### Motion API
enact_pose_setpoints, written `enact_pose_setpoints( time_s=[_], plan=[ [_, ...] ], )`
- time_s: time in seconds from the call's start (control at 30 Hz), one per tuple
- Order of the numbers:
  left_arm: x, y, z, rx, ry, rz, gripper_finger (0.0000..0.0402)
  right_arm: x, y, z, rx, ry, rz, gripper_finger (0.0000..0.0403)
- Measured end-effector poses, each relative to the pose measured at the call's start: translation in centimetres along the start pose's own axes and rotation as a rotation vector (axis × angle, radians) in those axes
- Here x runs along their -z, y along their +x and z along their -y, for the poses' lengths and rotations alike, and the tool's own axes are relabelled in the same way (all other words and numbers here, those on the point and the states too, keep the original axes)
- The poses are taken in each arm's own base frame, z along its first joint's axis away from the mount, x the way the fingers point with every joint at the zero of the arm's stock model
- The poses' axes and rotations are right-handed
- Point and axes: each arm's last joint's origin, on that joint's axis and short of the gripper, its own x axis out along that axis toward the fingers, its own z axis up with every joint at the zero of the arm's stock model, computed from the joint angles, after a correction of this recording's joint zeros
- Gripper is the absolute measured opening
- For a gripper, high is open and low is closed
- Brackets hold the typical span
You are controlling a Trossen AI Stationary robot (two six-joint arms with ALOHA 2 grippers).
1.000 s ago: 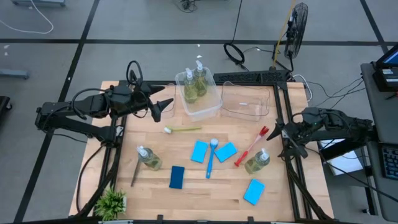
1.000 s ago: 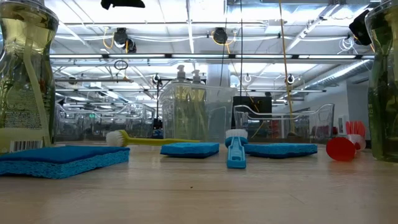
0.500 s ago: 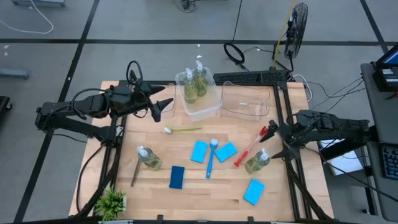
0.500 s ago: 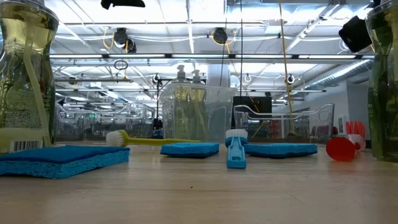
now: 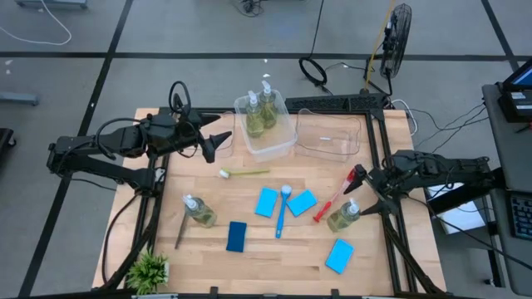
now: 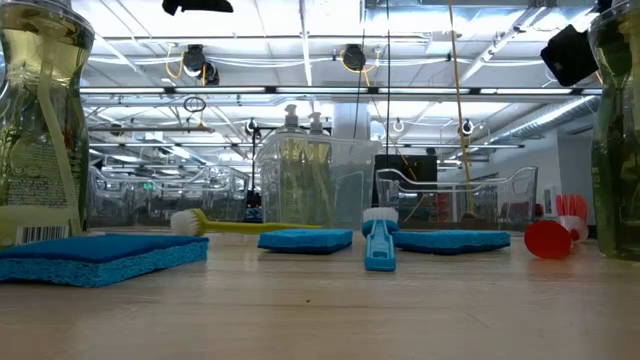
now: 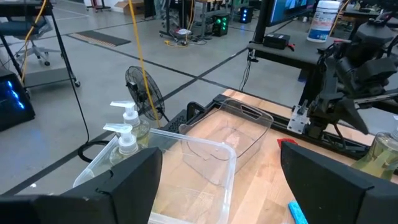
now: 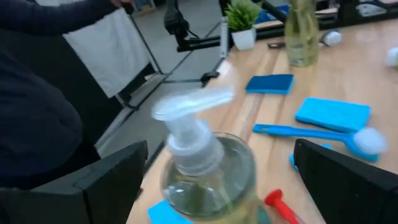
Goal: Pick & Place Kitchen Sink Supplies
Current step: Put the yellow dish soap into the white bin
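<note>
Now, on the left, your left gripper (image 5: 218,143) hangs with its fingers wide apart and nothing between them, next to the bin (image 5: 268,126) that holds two soap bottles (image 5: 259,110). A third bottle (image 5: 199,211) stands near the plant (image 5: 150,269). Blue sponges (image 5: 267,202) and a blue brush (image 5: 282,212) lie in the middle. On the right, your right gripper (image 5: 359,193) is wide too, its fingers either side of the last bottle (image 8: 211,180), not squeezing it.

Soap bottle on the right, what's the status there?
Right gripper open, straddling soap bottle, not gripping. Left gripper open, waiting beside bin. Red brush alongside bottle.
</note>
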Motion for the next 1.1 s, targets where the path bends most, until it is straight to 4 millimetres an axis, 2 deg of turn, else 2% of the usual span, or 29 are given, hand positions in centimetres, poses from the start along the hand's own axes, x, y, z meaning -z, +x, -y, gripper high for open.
enact_pose_setpoints(
  time_s=[0.33,0.53,0.8,1.1],
  plan=[
    [0.0,0.0,0.0,0.000,0.001,0.000,0.0306,0.5,1.6,0.1,-0.003,-0.034,0.036,0.0393],
    [0.0,0.0,0.0,0.000,0.002,0.000,0.0312,0.5,2.6,0.2,-0.025,-0.055,0.046,0.0393],
    [0.0,0.0,0.0,0.000,0.001,0.000,0.0328,0.2,2.8,0.2,-0.028,-0.075,0.069,0.0393],
    [0.0,0.0,0.0,0.000,0.001,0.000,0.0312,0.0,2.8,0.2,-0.033,-0.085,0.083,0.0393]
  ],
)
